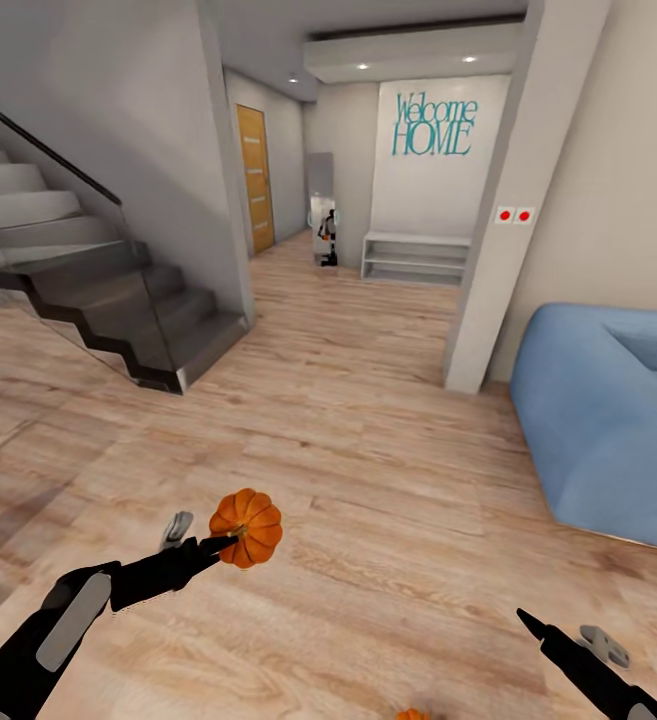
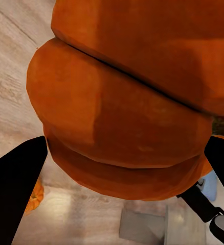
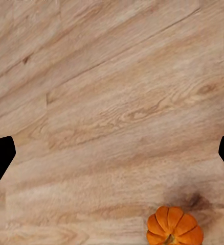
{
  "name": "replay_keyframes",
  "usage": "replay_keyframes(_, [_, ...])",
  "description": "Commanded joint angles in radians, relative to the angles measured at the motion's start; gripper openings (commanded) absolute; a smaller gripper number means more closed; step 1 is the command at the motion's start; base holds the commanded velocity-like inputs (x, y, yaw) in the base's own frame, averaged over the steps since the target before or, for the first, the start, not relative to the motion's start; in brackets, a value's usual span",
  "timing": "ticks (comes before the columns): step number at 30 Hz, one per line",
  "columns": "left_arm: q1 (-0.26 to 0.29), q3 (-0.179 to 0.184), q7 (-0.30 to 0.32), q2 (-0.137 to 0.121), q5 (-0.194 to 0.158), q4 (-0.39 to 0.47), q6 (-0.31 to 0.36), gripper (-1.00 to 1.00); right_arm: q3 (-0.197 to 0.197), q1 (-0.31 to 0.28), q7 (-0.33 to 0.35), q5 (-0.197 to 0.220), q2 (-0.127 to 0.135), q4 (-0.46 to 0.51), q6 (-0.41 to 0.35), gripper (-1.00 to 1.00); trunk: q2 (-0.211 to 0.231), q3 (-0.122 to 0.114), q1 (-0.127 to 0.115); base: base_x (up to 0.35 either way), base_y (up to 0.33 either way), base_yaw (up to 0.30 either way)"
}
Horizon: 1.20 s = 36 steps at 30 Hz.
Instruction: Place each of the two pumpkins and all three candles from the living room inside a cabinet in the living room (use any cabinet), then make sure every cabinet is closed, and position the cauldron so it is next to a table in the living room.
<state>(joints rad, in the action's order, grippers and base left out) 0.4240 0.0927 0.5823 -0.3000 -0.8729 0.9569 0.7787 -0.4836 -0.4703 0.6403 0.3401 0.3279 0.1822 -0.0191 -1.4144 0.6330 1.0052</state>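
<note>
Orange, ribbed, and clamped between the jaws of the left gripper (image 1: 230, 541): one pumpkin (image 1: 247, 526), held clear of the wooden floor (image 1: 368, 450), its bulk swelling out past both dark fingers (image 2: 15, 189) in the left wrist view. Closed firmly on it, by the look of the pinched flanks. Right gripper (image 3: 112, 153) spread wide and holding nothing, bare boards between its tips. Second pumpkin (image 3: 174, 226) sitting on the floor just beyond and to one side of those open jaws, also peeking in at the bottom edge of the head view (image 1: 412, 714).

Judged as the carrying step: one pumpkin in hand, the other not yet picked up, no cabinet, candles or cauldron to be seen from here. Next move likely either lowering the right jaws around the floor pumpkin, which calls for centring over its ribs before closing, or turning the base toward the cabinet, wherever it stands.

Farther out from the jaws: broad open floor ahead, good room for driving. Blue sofa (image 1: 608, 420) well off on the right gripper's side, its front edge worth a wide berth. White pillar (image 1: 508, 220) beyond it, staircase (image 1: 118, 310) with a glass rail off on the left gripper's side, hallway running between them toward a white bench (image 1: 416, 258).
</note>
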Motion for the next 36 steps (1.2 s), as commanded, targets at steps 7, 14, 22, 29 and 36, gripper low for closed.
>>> replay_keyframes(7, [0.001,0.001,0.001,-0.001,-0.016,0.001,0.008,-1.00,0.000,-0.001,0.004,0.006,0.000,-0.001,-0.003,1.00,0.000,0.001,0.001,0.237,0.045,0.000])
replay_keyframes(14, [0.001,0.002,0.001,-0.001,-0.015,0.002,0.008,-1.00,0.000,-0.001,0.007,0.008,0.000,-0.001,0.002,1.00,0.000,0.001,0.001,0.035,0.001,0.000])
replay_keyframes(22, [0.001,0.000,0.003,-0.001,-0.015,0.008,0.008,-1.00,0.000,-0.001,0.007,0.008,0.000,-0.001,0.002,1.00,0.000,0.001,0.001,0.002,0.000,0.000])
replay_keyframes(29, [0.001,-0.001,0.005,-0.001,-0.017,0.009,0.008,-1.00,0.000,-0.001,0.003,0.004,0.000,-0.001,0.004,1.00,-0.014,0.007,0.008,0.000,0.000,0.000])
replay_keyframes(36, [0.001,-0.002,0.005,-0.001,-0.017,0.011,0.009,-1.00,0.002,-0.001,0.000,-0.005,0.000,0.001,0.002,1.00,-0.063,0.029,0.035,0.000,0.000,0.000])
